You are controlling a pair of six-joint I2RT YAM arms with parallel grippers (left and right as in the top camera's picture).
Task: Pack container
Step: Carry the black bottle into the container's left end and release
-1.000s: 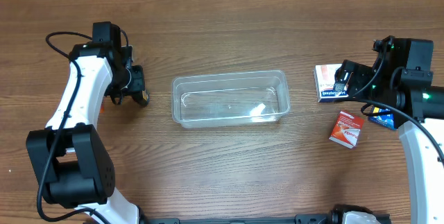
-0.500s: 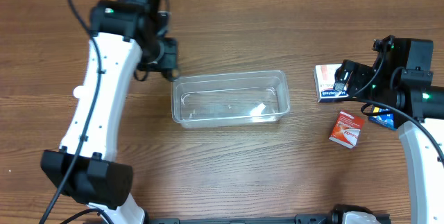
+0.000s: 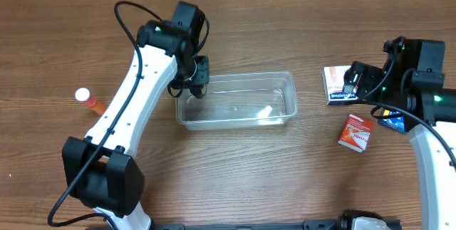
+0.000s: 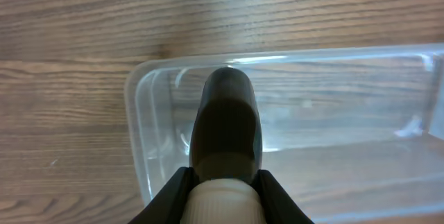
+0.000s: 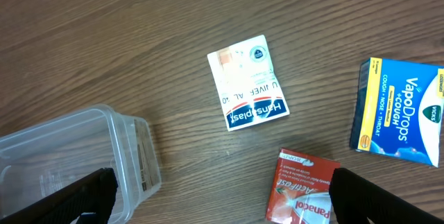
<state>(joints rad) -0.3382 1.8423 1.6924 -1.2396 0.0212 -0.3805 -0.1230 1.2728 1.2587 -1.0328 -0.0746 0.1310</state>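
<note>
From overhead we are looking straight down on the whole table, far enough off that the container is sitting near its middle. From the left wrist we are looking down from close above the container's left end, a dark bottle filling the centre. From the right wrist we are looking down from farther off, right of the container, catching only its right end. All three views are sharing the container; overhead and right wrist are also sharing the white box to its right.
</note>
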